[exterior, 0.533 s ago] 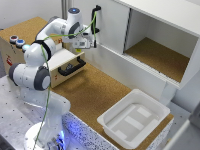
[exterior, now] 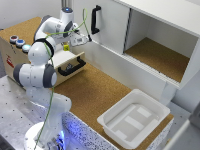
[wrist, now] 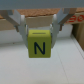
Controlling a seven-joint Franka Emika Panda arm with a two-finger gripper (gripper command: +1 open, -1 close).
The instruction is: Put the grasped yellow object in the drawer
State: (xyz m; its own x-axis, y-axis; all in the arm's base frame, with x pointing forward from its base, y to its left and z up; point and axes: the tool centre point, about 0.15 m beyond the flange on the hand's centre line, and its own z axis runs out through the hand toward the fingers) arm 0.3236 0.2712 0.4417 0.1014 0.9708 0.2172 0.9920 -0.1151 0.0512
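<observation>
1. While the arm is reaching over the wooden box at the exterior view's left, the gripper is hanging above the pulled-out drawer.
2. Seen from the wrist, the gripper is standing closed on the yellow object, one finger pressing each side of it.
3. That same view is showing the yellow object as a cube bearing a dark letter N on the face toward the camera.
4. From the exterior view, the yellow object is appearing only as a small bright speck under the fingers, sitting over the drawer's open top and not resting on anything.
5. Below it, the drawer is sticking out of the box toward the cork tabletop, its black bar handle facing the exterior view's right.
6. On the side of the box, three small round items are sitting in a row, too blurred to identify.
7. Behind the arm, a tall white cabinet door with a black handle is standing beside an open cabinet compartment.
8. Well apart from the drawer, a white plastic tub is resting on the cork near the table's edge.
9. A thin yellow-green cable is trailing down along the arm.
</observation>
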